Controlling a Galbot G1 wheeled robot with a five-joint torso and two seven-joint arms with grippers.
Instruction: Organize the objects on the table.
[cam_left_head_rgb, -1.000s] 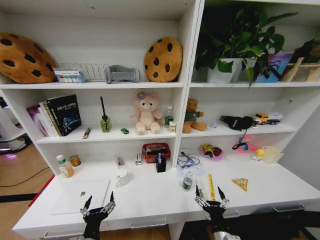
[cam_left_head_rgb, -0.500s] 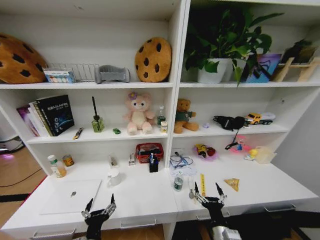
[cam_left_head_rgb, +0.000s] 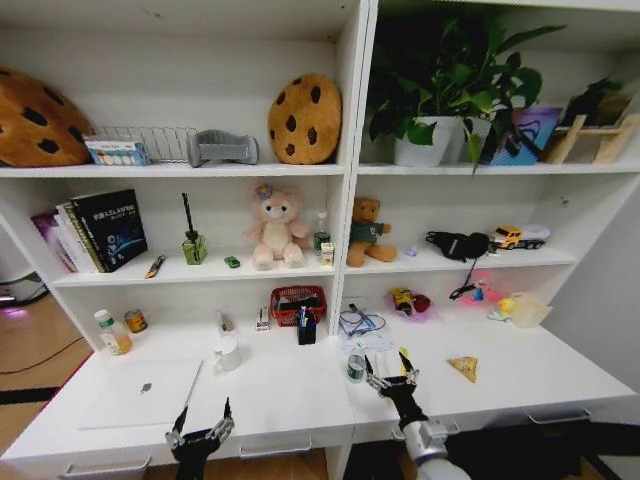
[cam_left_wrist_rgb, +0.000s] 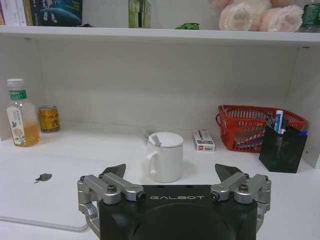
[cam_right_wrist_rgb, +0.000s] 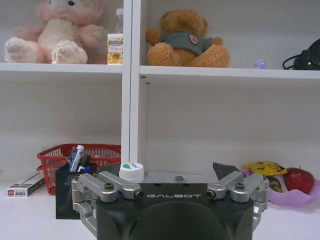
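1. We see the right gripper (cam_left_head_rgb: 390, 369) raised over the white counter (cam_left_head_rgb: 290, 395), its jaws spread wide and holding nothing, just beside a small bottle with a white and green cap (cam_left_head_rgb: 356, 367)
2. In the right wrist view that same cap (cam_right_wrist_rgb: 131, 171) stands close ahead of the open right gripper (cam_right_wrist_rgb: 170, 175), nearer one finger than the other, with the black pen holder (cam_right_wrist_rgb: 67, 192) and the red basket (cam_right_wrist_rgb: 100, 152) beyond it
3. The left gripper (cam_left_head_rgb: 201, 428) is raised at the front edge of the counter, jaws apart and empty
4. From the left wrist view we find a white mug (cam_left_wrist_rgb: 165, 156) standing just ahead of the left gripper (cam_left_wrist_rgb: 172, 172), roughly between its fingers but not touched
5. The thin silver laptop (cam_left_head_rgb: 142, 392) lies closed and flat on the counter's left part, with a drink bottle (cam_left_head_rgb: 110, 332) and a small can (cam_left_head_rgb: 136, 321) behind it near the wall
6. The tiny green toy car (cam_left_head_rgb: 232, 262) rests on the shelf above, beside the pink plush bear (cam_left_head_rgb: 270, 228)
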